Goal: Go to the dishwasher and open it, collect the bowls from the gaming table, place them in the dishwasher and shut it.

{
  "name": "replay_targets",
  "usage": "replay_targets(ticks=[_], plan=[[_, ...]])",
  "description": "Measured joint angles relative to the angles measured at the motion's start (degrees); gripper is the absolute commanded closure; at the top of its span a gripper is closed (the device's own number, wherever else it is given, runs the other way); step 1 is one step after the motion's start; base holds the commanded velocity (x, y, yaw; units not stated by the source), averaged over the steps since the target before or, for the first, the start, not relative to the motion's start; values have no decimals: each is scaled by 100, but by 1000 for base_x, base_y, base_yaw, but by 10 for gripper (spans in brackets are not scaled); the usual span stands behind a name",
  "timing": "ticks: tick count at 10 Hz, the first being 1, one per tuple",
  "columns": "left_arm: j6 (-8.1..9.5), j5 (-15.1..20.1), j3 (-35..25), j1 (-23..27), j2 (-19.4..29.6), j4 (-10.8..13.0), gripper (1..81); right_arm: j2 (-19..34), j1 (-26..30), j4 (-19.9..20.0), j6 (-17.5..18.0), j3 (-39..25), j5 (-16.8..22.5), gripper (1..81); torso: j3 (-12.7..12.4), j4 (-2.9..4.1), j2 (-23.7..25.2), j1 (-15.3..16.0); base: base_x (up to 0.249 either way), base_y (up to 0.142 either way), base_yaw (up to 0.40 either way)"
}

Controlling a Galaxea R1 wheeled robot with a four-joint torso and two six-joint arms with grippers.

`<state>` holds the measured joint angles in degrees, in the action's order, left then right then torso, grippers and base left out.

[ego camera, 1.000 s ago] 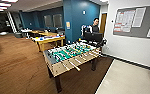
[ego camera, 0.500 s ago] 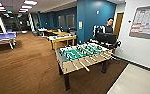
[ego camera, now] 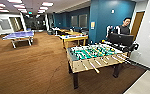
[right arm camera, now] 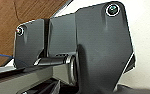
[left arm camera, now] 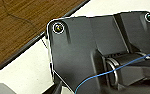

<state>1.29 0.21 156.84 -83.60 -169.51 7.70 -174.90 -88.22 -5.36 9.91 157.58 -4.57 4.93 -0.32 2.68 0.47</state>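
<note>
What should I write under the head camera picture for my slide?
Game room: a table-football table up front, a blue ping-pong table far back, a person by the blue wall.

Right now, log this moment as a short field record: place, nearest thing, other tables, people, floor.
place: open games room with blue walls
nearest thing: foosball table, green field, rods across it
other tables: yellow-sided table behind it; blue ping-pong table far left
people: one person standing behind the foosball table, by a dark monitor
floor: brown carpet; pale floor at right
</note>
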Motion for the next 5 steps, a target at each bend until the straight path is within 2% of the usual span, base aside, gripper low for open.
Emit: replay_targets(ticks=[5], plan=[[0,0,0,-2,5,0,10,0,9,0,0,0,2,10,0,0,0,0,0,0,342]])
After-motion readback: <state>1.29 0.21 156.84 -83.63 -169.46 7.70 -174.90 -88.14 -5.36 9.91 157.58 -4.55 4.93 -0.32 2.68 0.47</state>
